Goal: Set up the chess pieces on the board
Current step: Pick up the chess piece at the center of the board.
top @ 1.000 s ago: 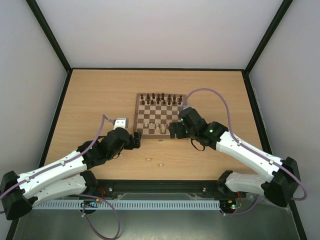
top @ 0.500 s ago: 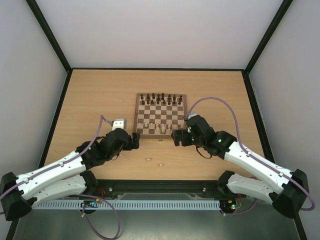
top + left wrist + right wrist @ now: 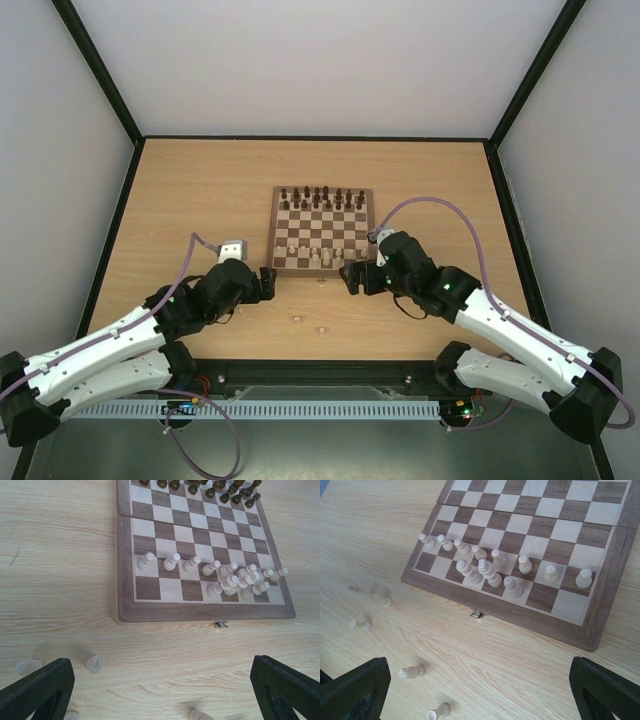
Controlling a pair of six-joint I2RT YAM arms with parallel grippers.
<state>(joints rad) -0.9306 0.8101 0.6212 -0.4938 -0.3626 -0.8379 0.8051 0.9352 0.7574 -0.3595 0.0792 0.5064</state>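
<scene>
The board [image 3: 322, 230] lies at mid table; it also shows in the left wrist view [image 3: 200, 532] and the right wrist view [image 3: 555, 530]. Several cream chess pieces [image 3: 312, 254] stand on its two near rows [image 3: 230, 577] [image 3: 485, 570]. A few loose cream pieces [image 3: 296, 320] lie on the table in front of it, seen in the right wrist view [image 3: 411, 671] and the left wrist view [image 3: 94, 663]. My left gripper [image 3: 268, 282] [image 3: 160, 700] is open and empty off the board's near left corner. My right gripper [image 3: 349, 279] [image 3: 480, 695] is open and empty just off the near edge.
Dark brown pieces [image 3: 322, 197] fill the board's far rows. A small metal clasp [image 3: 477, 613] sticks out of the board's near edge. The table's black rim [image 3: 315, 138] runs along the back and sides.
My right gripper has drawn back from the board's near rows to the table just in front of it. My left gripper has shifted slightly left.
</scene>
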